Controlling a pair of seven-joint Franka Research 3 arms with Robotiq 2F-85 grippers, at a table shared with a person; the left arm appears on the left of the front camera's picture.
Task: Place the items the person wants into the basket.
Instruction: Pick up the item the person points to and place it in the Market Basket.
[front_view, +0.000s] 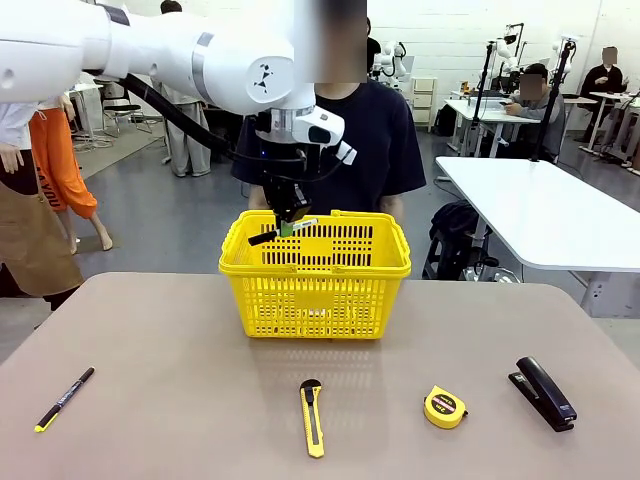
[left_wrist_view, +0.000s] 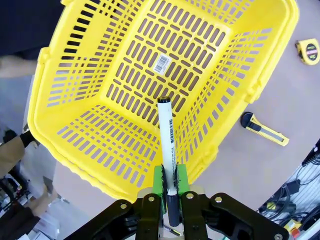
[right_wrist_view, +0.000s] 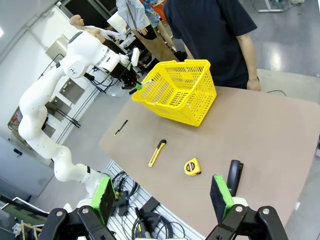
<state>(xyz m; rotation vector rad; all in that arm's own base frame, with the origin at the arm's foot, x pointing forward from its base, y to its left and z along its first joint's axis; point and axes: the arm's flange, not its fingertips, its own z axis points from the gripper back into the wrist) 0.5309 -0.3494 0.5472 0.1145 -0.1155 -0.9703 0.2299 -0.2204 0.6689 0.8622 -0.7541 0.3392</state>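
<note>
Above the basket (front_view: 318, 292): marker (left_wrist_view: 166, 137) clamped in left gripper (left_wrist_view: 170, 176)

Over the basket's far-left rim, the left gripper pinches the marker tight between its green pads, held roughly level above the basket. The right gripper (right_wrist_view: 162, 196) hangs with jaws wide apart, holding nothing. The utility knife (front_view: 312, 405) and pen (front_view: 63, 398) lie on the table (front_view: 180, 340).

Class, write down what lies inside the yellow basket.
From the left wrist view, the basket has a slotted floor bearing just a barcode sticker; no tool lies there. The marker, gripped in the left claw above it, covers a narrow strip of floor.
</note>
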